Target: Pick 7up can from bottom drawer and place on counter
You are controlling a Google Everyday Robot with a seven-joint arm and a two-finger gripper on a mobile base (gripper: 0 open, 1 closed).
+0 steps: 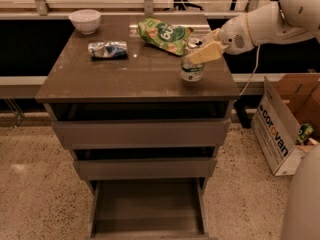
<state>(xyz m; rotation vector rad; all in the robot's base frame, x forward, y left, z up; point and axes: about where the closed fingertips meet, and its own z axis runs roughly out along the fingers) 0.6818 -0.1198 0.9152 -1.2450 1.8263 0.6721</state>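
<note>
While the gripper is pinching its upper sides centre-right, the 7up can is probably handling light, slick, dentable.

Dim, warm light comes from the bright strip behind; the counter gleams softly under the gripper at its right side. The open bottom drawer lies in murky shadow.
</note>
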